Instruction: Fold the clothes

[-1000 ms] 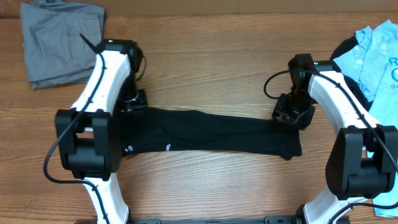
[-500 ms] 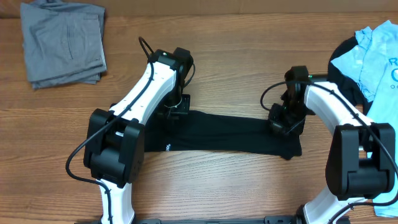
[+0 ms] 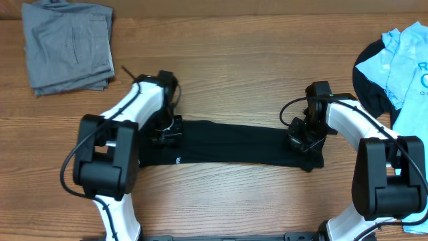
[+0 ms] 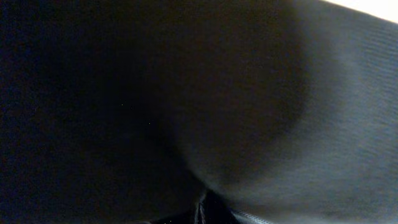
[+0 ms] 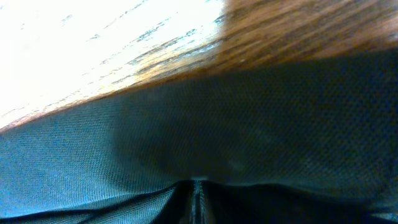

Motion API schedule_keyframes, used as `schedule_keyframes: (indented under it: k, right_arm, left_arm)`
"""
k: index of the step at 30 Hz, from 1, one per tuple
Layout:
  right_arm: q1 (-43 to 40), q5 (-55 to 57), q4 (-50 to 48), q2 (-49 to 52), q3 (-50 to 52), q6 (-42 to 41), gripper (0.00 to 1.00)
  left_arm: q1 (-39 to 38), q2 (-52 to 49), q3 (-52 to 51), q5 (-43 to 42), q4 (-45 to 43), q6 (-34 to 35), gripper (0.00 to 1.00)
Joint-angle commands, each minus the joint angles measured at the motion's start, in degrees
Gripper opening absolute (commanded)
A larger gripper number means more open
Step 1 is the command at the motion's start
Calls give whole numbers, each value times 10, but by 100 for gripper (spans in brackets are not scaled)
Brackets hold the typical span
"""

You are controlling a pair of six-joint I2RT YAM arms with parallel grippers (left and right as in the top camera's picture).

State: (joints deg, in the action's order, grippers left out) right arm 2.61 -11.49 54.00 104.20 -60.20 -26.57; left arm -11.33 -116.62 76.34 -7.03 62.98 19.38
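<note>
The black shirt [image 3: 234, 144] lies on the wooden table as a long narrow strip running left to right. My left gripper [image 3: 165, 132] is down on its left end, shut on the fabric. My right gripper [image 3: 304, 142] sits on the right end, shut on a pinch of the cloth. In the left wrist view dark shirt fabric [image 4: 261, 112] fills the frame and the jaws are barely visible at the bottom. In the right wrist view the shirt [image 5: 249, 124] runs along the table's wood grain, with a thin fold of it caught between the closed jaws.
Grey trousers [image 3: 67, 47] lie folded at the back left corner. A light blue T-shirt [image 3: 408, 60] rests on another dark garment [image 3: 371, 84] at the right edge. Bare wood table [image 3: 234, 73] stretches behind the strip.
Both grippers have closed onto the black shirt. The left arm swung right, then came back left and down onto the shirt's left end. The right gripper came down a little.
</note>
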Motion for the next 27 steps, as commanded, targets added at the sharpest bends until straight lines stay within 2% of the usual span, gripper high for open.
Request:
schedule_keyframes:
  k: [1,8,13,19,24,26,27]
  right_arm:
    - [-4,63,-13,3,14,-26,4]
    - [-4,67,-31,3,12,-26,4]
    - [3,23,-48,3,3,21,6]
    - [24,24,-28,3,-46,28,10]
    - [17,40,54,3,-146,45,23]
    - [10,67,88,3,-180,45,38]
    - [5,77,103,3,-194,45,50]
  left_arm:
    - [63,-7,-33,61,-5,4,8]
    - [148,-7,-33,66,-5,1,9]
    - [185,-7,-33,66,-6,-11,8]
    - [227,-7,-24,89,-3,-10,8]
    - [256,-7,36,89,45,-13,7]
    - [256,-7,71,89,71,-14,7]
    - [256,-6,89,89,83,-14,8]
